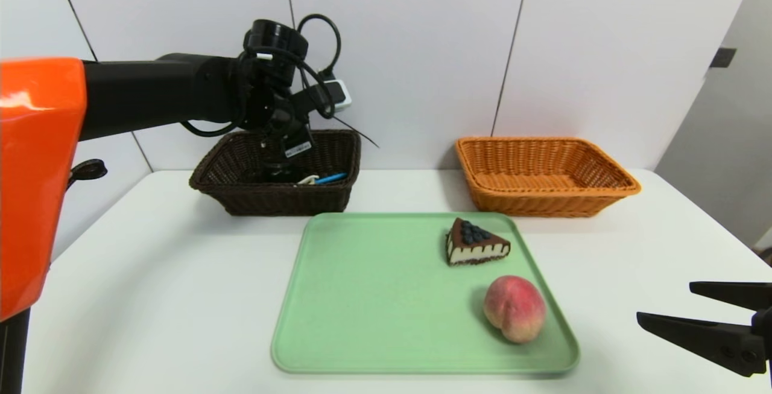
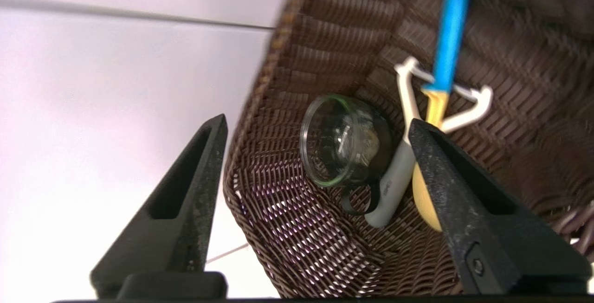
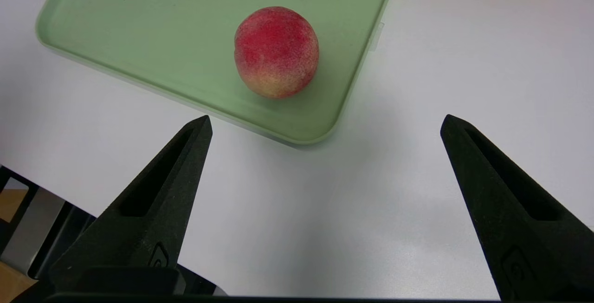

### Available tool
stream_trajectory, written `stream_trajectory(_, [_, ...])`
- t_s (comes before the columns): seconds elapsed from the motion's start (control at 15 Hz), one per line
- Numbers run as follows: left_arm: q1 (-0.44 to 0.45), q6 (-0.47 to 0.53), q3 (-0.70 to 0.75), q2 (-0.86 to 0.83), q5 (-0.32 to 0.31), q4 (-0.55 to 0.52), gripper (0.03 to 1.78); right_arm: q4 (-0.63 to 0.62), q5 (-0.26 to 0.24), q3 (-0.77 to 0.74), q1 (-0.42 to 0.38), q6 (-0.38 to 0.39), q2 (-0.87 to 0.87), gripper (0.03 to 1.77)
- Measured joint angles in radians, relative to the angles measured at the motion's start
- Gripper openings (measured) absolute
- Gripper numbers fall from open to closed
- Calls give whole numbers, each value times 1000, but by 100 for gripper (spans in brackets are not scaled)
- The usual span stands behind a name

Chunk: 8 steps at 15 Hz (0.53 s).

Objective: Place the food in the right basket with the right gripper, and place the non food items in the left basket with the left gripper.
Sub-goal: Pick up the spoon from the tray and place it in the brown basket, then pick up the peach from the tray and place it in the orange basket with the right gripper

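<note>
Left gripper [image 2: 315,136] spread, empty, over left basket [image 1: 241,198]; cup [image 2: 345,140], peeler [image 2: 399,173], spoon [image 2: 448,34] inside. Right gripper [image 3: 325,124] spread, parked at tray's [image 1: 374,297] 4 o'clock. Peach [image 1: 514,308] likely light, round, fuzzy: pinch across widest part. Cake wedge [image 1: 475,243], peach's 11 o'clock, probably soft: grip flat sides.

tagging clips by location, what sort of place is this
Likely an indoor robot test bench, not a home kitchen: a bare white table against plain white wall panels, with a green tray laid out.
</note>
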Motion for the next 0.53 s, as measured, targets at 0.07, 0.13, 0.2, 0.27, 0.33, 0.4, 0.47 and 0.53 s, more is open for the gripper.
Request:
stream_trajectory(0.07, [0, -60, -1, -13, 1, -4, 144, 0, -1, 0, 0, 0, 0, 170])
stream_trajectory(0.13, [1, -135, -3, -29, 1, -3, 147, 0, -1, 0, 0, 1, -1, 170])
stream_trajectory(0.2, [0, -211, -3, -46, 2, 2, 150, 0, 0, -1, 0, 1, -1, 170])
stream_trajectory(0.27, [0, -291, -3, -66, 3, 16, 152, 0, -1, -2, 0, 1, 0, 170])
stream_trajectory(0.33, [-2, -381, 1, -89, 4, 45, 154, 0, -1, -4, 0, 2, 1, 170])
stream_trajectory(0.4, [-7, -466, 7, -115, 4, 88, 156, -1, -3, -5, -1, 2, 3, 170])
stream_trajectory(0.47, [-19, -548, 12, -143, 1, 150, 158, -1, -3, -10, -1, 2, 6, 170])
stream_trajectory(0.53, [-40, -639, 18, -173, -1, 225, 159, 0, -3, -14, -1, 1, 11, 170])
